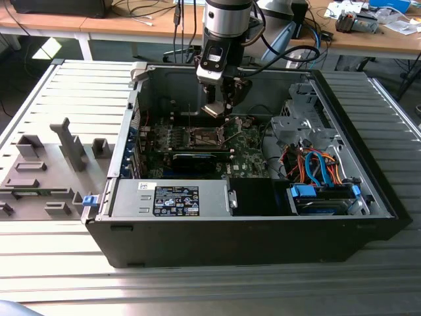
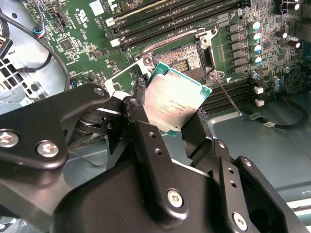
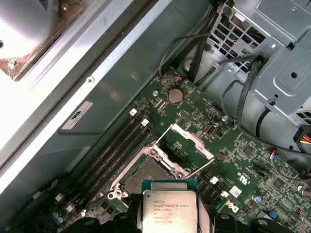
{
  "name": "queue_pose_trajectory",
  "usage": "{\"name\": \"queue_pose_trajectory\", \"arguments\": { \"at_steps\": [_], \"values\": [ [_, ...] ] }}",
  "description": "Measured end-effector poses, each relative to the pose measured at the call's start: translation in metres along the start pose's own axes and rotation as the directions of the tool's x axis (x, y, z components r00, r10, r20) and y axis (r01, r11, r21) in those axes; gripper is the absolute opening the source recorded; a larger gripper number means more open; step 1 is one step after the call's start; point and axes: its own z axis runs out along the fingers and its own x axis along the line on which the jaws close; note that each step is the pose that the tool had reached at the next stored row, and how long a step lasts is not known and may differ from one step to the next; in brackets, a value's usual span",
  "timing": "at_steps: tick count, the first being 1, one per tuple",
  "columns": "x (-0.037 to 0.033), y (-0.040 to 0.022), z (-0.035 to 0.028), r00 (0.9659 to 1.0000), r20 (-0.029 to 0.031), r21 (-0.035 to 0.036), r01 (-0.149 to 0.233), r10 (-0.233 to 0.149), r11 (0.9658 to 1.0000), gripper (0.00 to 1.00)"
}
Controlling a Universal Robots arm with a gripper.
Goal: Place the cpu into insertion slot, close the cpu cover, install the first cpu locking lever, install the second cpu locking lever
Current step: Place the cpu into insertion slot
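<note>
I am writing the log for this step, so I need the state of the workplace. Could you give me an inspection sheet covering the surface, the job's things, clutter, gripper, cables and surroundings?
Surface: slatted metal table carrying an open computer case.
Job's things: cpu held above the insertion slot, not seated; cpu cover swung open; a locking lever unlatched.
Clutter: grey fixtures on the table at the exterior view's left.
Gripper: gripper shut on the cpu's edges.
Cables: orange and blue cables inside the case, apart from the slot.
Surroundings: wooden desks with loose wires behind the table.
</note>
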Motion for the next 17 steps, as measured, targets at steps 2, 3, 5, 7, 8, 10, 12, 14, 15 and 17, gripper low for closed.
{"name": "queue_pose_trajectory", "arguments": {
  "at_steps": [2, 3, 5, 7, 8, 10, 12, 14, 15, 17],
  "values": [
    [0.0, 0.0, 0.0, 1.0, 0.0001, 0.0, -0.002, 0.002, 1.0, 0.54],
    [0.0, 0.0, 0.0, 1.0, 0.0002, -0.0001, -0.003, 0.003, 1.0, 0.54],
    [0.0, 0.0, 0.0, 1.0, 0.0003, -0.0001, -0.006, 0.006, 1.0, 0.54],
    [0.0, 0.0, 0.0, 1.0, 0.0004, -0.0001, -0.008, 0.008, 1.0, 0.54],
    [0.0, 0.0, 0.0, 1.0, 0.0004, -0.0001, -0.009, 0.009, 1.0, 0.54],
    [0.0, 0.0, 0.0, 0.9999, 0.0005, -0.0001, -0.011, 0.011, 0.9999, 0.54],
    [0.0, 0.0, 0.0001, 0.9999, 0.0005, -0.0001, -0.013, 0.013, 0.9999, 0.54],
    [0.0, 0.0, 0.0001, 0.9999, 0.0007, -0.0002, -0.016, 0.016, 0.9999, 0.54],
    [0.0, 0.0, 0.0001, 0.9998, 0.0007, -0.0002, -0.018, 0.018, 0.9998, 0.54],
    [0.0, 0.0, 0.0001, 0.9998, 0.0009, -0.0002, -0.022, 0.022, 0.9998, 0.54]
  ]
}}
